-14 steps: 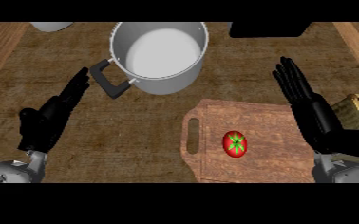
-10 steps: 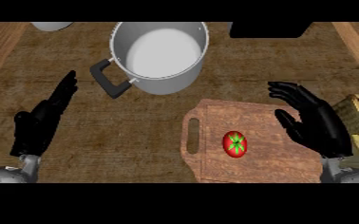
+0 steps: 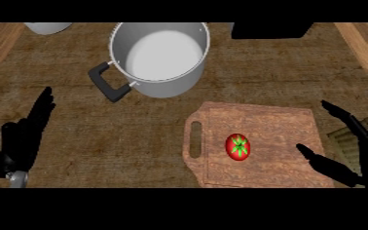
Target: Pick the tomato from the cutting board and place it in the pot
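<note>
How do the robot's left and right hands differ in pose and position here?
The left hand lies over bare counter at the view's left edge, fingers straight and together; the right hand has thumb and fingers spread apart at the cutting board's right edge. The left hand is far from the tomato; the right hand is much nearer. Both are black, open and hold nothing.

A brown wooden counter point(image 3: 86, 141) fills the view. A black block point(image 3: 271, 30) sits at its far edge, and a grey bowl point(image 3: 47, 27) shows at the far left.
</note>
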`<action>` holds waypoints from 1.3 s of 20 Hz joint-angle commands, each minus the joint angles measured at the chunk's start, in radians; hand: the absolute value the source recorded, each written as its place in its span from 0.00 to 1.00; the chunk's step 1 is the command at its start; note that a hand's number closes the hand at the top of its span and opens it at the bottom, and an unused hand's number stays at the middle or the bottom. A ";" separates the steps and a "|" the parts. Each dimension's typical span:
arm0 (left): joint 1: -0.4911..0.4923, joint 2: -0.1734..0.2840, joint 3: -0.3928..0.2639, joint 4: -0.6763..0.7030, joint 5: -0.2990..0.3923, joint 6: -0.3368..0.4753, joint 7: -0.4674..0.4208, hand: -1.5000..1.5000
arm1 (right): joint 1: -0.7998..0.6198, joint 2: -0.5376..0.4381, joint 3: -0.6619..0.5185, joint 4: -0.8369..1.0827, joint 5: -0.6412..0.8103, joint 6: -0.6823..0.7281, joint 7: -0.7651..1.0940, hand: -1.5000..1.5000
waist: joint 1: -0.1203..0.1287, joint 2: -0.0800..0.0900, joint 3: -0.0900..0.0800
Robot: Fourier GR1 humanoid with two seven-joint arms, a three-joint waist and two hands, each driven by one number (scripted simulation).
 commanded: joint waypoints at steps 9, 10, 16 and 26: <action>-0.017 -0.042 0.023 0.038 -0.034 -0.048 -0.013 0.50 | 0.058 -0.101 0.112 -0.388 0.227 0.157 0.455 0.00 | 0.030 0.009 0.001; -0.010 -0.019 0.047 0.006 -0.022 -0.055 -0.001 0.50 | 0.020 -0.120 0.103 -0.376 0.204 0.207 0.494 0.00 | 0.037 0.009 0.002; -0.018 -0.035 0.044 0.036 -0.031 -0.067 -0.032 0.50 | -0.147 -0.200 0.200 -0.366 0.162 0.460 0.751 0.00 | 0.060 0.014 0.000; -0.054 -0.036 0.062 0.027 -0.036 -0.089 0.010 0.50 | -0.547 -0.031 0.331 -0.203 -0.068 0.789 1.203 0.00 | 0.059 0.012 0.001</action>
